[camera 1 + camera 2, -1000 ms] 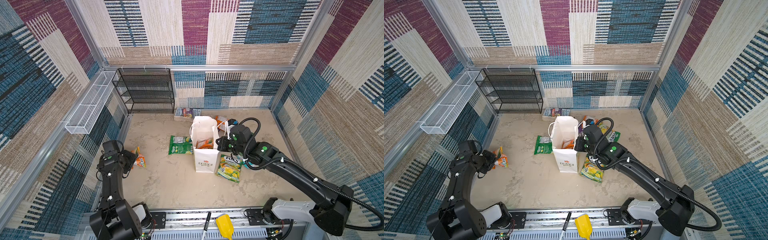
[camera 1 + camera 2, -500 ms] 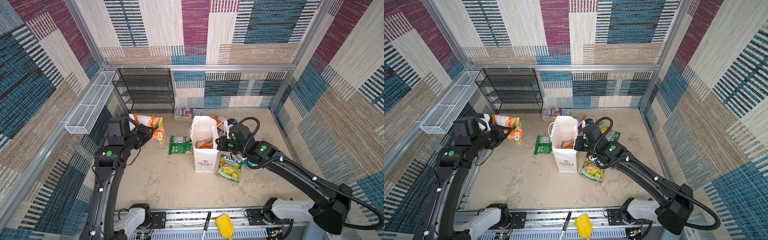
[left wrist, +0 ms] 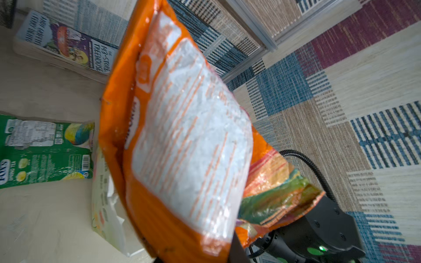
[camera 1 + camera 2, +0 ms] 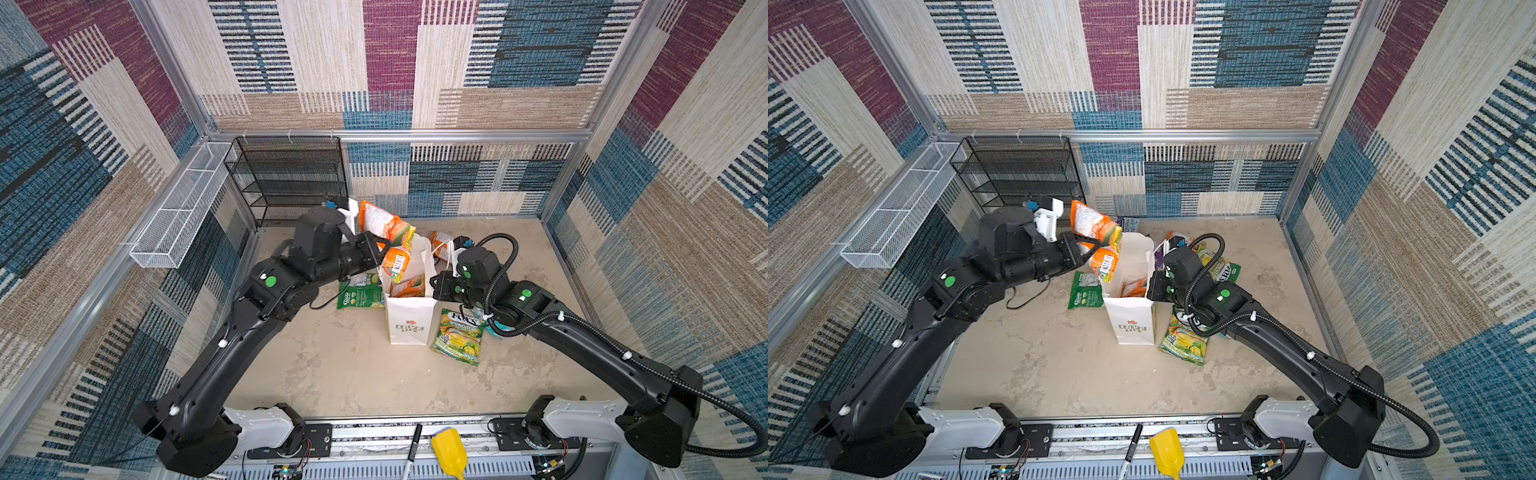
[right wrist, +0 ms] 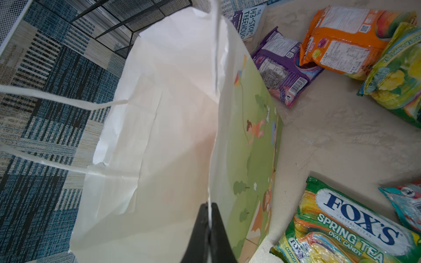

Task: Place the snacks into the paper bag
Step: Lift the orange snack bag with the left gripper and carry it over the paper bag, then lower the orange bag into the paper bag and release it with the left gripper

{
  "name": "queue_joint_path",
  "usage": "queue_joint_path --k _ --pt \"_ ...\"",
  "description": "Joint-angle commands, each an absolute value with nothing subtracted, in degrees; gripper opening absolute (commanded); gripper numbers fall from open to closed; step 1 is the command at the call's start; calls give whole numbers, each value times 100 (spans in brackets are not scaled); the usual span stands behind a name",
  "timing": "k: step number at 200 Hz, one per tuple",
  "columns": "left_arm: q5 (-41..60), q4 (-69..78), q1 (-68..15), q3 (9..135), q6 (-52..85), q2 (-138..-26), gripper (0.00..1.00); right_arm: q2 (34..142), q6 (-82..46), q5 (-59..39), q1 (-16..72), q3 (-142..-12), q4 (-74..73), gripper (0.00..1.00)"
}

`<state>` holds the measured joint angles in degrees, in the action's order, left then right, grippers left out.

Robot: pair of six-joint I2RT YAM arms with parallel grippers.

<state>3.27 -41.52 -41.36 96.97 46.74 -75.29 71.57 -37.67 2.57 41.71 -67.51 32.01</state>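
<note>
black rack (image 4: 291,178), white basket (image 4: 178,208), book (image 3: 66,43), marker (image 4: 413,451)

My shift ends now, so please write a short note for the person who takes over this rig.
Left pincer: shut on an orange packet, held beside the paper bag's open top.
Right pincer: shut on the bag's rim, holding it open.
Done: at least one snack lies inside.
Left: drop this one in, then the green packet, the FOX'S packet, the purple packet and the rest.

Yellow-green packet (image 5: 355,227), right of table (image 4: 332,374): "FOX'S CRYSTAL CLEAR", "SPRING TEA OVAL CANDY"
Paper bag (image 4: 409,328), side panel: "LOVE LIFE"
Book (image 3: 68,43), table's back edge: "143-STOR… TREEHOUSE"
Lying orange packet (image 5: 341,38): "FRUITS"
</note>
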Motion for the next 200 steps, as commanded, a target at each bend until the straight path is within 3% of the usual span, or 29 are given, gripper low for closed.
queue_joint_path --k 1,94,127,200 --pt "-99 -3508 -4521 9734 4930 -7883 21 7141 -3823 235 4174 -6801 3195 0" --pt "-1140 -4061 -4675 9560 4721 -8717 21 7044 -3902 322 4172 -6719 3217 0" --pt "-1098 -4277 -4691 9545 4595 -8979 21 7014 -3931 412 4175 -6759 3243 0" --pt "-1590 -5256 -5051 10272 4202 -9726 25 7023 -3999 371 4175 -6671 3111 0"
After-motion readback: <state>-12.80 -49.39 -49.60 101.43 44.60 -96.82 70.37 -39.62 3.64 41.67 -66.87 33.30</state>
